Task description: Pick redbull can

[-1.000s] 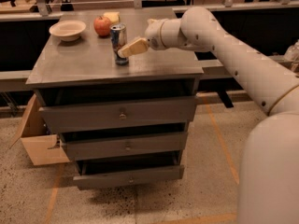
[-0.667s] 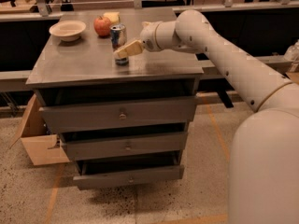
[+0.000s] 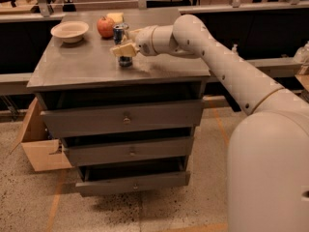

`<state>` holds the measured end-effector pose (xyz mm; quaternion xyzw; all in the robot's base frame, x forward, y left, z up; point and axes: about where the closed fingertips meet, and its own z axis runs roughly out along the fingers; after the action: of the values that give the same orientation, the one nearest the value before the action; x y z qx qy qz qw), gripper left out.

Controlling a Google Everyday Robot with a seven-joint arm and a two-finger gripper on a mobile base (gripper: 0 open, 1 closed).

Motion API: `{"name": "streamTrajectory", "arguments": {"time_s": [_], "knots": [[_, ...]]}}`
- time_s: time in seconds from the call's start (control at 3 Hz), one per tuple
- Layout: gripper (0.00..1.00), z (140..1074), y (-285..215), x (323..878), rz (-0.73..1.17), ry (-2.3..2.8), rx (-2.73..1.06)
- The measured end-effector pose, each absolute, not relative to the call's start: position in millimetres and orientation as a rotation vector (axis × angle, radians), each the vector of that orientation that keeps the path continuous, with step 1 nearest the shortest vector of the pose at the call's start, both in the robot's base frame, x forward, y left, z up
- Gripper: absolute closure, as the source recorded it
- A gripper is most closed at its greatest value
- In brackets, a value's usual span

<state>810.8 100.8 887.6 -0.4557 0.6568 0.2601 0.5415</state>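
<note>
Right up close, low and to the right of the redbull can [image 3: 120,33], is the robot's big white body [image 3: 270,178]. Its long white arm [image 3: 217,57] goes up and to the left from there, all the way to the can. Below the can stands a gray cabinet [image 3: 77,69] with three drawers, and all three drawers are pulled out a bit. Down on the floor, far left of the can, a brown cardboard box [image 3: 36,149] sits beside the cabinet.

The can stands up straight on the cabinet top, near the middle. It is blue and silver with a shiny top. The gripper [image 3: 123,43] is right at the can, and a pale part of it lies across the can's front. I cannot tell if the claw is squeezing the can or not.

Just behind the can, a little to its left, is a red apple [image 3: 105,26]. A yellow thing [image 3: 115,17] lies behind the apple. A pale bowl [image 3: 70,31] sits farther left of the can, near the back corner.
</note>
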Motion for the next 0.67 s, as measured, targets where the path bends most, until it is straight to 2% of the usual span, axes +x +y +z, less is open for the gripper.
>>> {"name": "streamTrajectory", "arguments": {"time_s": [0.67], "knots": [[0.87, 913.5, 115.4, 796.0, 0.632, 1.475, -1.11]]}}
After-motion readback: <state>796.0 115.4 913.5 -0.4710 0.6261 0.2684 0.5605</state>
